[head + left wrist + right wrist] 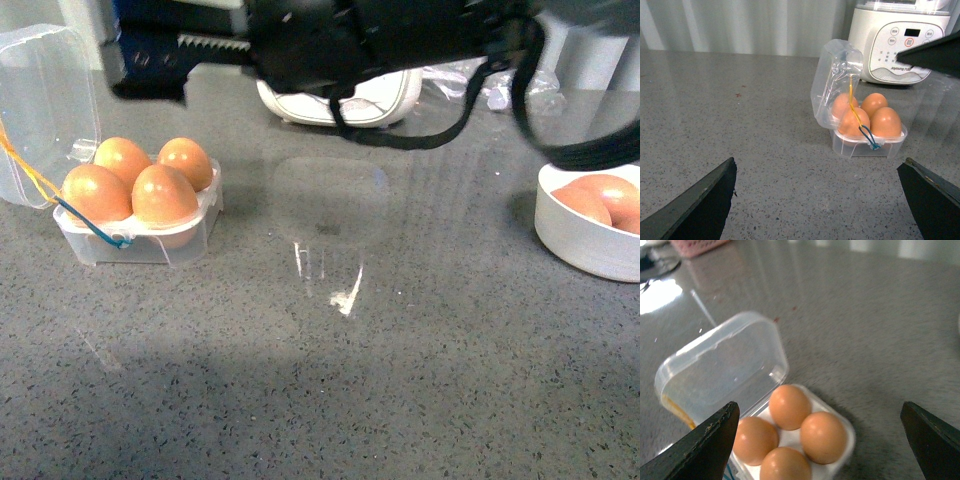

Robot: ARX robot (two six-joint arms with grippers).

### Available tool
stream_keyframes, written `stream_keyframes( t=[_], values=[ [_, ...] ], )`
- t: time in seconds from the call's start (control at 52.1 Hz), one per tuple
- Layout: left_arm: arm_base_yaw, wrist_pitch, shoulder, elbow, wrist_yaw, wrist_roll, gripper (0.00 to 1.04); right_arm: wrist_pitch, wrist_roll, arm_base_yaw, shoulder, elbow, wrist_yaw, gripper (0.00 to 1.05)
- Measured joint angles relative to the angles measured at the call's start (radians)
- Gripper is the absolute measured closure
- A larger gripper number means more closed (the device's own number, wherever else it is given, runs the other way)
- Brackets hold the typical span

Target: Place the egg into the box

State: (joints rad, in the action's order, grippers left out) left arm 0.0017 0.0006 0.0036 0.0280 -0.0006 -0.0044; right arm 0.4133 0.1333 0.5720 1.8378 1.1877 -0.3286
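Orange-brown egg (163,195), smooth and fragile, in the box (150,246) at nine o'clock, probably wants a gentle side grip; left gripper (818,161) and right gripper (820,404) gape empty.

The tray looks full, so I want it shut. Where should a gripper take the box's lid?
Probably pinch the lid at its free upper rim, coming from above. It stands nearly upright, hinged low beside the eggs, so only that edge is clear. Mind the yellow band.

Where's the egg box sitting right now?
In the front view the box sits on the left, lid open, four eggs inside, opposite the white bowl at right.
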Motion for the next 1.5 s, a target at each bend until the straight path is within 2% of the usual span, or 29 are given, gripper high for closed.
stream_keyframes(
  t=[0.134, 0.23, 0.384, 0.423, 0.461, 0.557, 0.615, 0.634, 0.749, 0.845, 0.922, 1.172, 1.498],
  values=[
    [0.000, 0.000, 0.000, 0.000, 0.000, 0.000, 0.07, 0.093, 0.079, -0.068, -0.169, -0.153, 0.060, 0.07],
    [0.000, 0.000, 0.000, 0.000, 0.000, 0.000, 0.07, 0.096, 0.108, -0.101, -0.264, -0.227, 0.067, 0.07],
    [0.000, 0.000, 0.000, 0.000, 0.002, 0.000, 0.07, 0.100, 0.116, -0.096, -0.256, -0.238, 0.085, 0.07],
    [0.000, 0.000, 0.000, 0.000, 0.000, 0.000, 0.07, 0.150, 0.082, -0.079, -0.255, -0.260, 0.200, 0.11],
    [0.000, 0.000, 0.000, 0.000, 0.000, 0.000, 0.07, 0.233, 0.026, -0.069, -0.265, -0.308, 0.397, 0.18],
    [0.000, 0.000, 0.000, 0.000, 0.000, 0.000, 0.07, 0.336, -0.058, -0.083, -0.332, -0.436, 0.667, 0.32],
    [0.000, 0.000, 0.000, 0.000, -0.001, 0.000, 0.07, 0.361, -0.083, -0.111, -0.377, -0.499, 0.725, 0.40],
    [0.000, 0.000, 0.000, 0.000, -0.001, 0.000, 0.07, 0.375, -0.093, -0.134, -0.411, -0.542, 0.732, 0.45],
    [0.000, 0.000, 0.000, 0.000, 0.002, 0.000, 0.07, 0.415, -0.116, -0.235, -0.546, -0.725, 0.676, 0.72],
    [0.000, 0.000, 0.000, 0.000, 0.000, 0.000, 0.07, 0.424, -0.127, -0.272, -0.621, -0.823, 0.610, 0.92],
    [0.000, 0.000, 0.000, 0.000, 0.000, 0.000, 0.07, 0.425, -0.133, -0.298, -0.667, -0.870, 0.581, 1.02],
    [0.000, 0.000, 0.000, 0.000, 0.000, 0.000, 0.07, 0.393, -0.132, -0.395, -0.841, -1.009, 0.497, 1.01],
    [0.000, 0.000, 0.000, 0.000, 0.000, 0.000, 0.07, 0.255, -0.132, -0.497, -1.086, -1.119, 0.386, 1.01]
  ],
)
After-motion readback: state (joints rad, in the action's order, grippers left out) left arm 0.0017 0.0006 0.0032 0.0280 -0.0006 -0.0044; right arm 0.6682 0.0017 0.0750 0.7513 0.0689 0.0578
